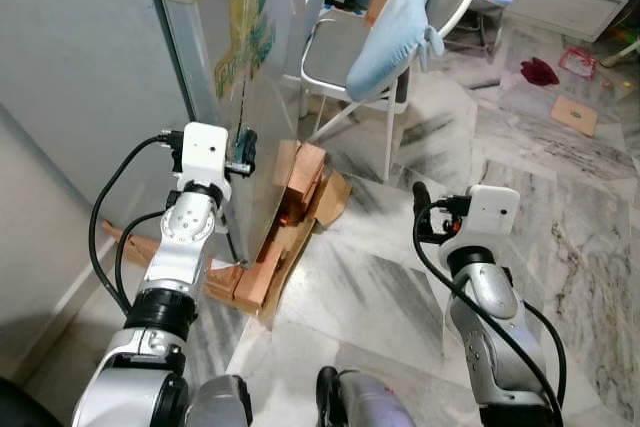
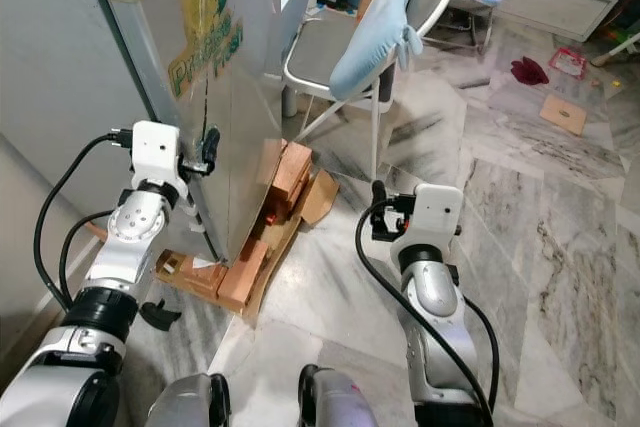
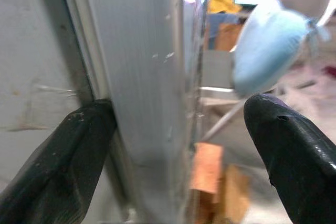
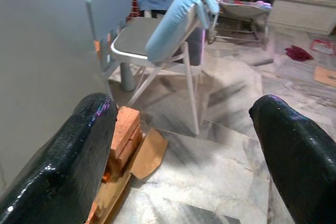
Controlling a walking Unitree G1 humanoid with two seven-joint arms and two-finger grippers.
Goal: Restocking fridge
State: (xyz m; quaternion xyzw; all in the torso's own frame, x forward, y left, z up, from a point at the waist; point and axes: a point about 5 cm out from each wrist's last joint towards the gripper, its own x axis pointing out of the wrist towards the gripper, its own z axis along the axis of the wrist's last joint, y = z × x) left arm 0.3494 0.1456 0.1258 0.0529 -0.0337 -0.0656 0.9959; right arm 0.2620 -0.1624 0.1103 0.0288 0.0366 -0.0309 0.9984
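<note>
Standing on orange bricks (image 1: 300, 187), the grey fridge (image 1: 90, 37) fills the left. Spread wide, the left gripper (image 3: 173, 150) straddles the fridge's door edge. Right of the fridge, the right gripper (image 4: 184, 145) hangs released above marble floor (image 1: 560, 177), facing a folding chair (image 1: 400, 17).

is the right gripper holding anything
No, the right gripper is open over bare marble floor, nothing between its fingers.

the fridge (image 1: 90, 57) stands at the left, with bricks (image 1: 297, 182) and cardboard (image 1: 330, 197) on the floor at its right foot. behind and right of the fridge stands a chair (image 1: 375, 42) with a cushion (image 1: 392, 32) leaning on its back. the left gripper (image 3: 178, 145) straddles what seems the fridge door's edge; the right gripper (image 4: 184, 156) hangs right of the fridge, well apart.
</note>
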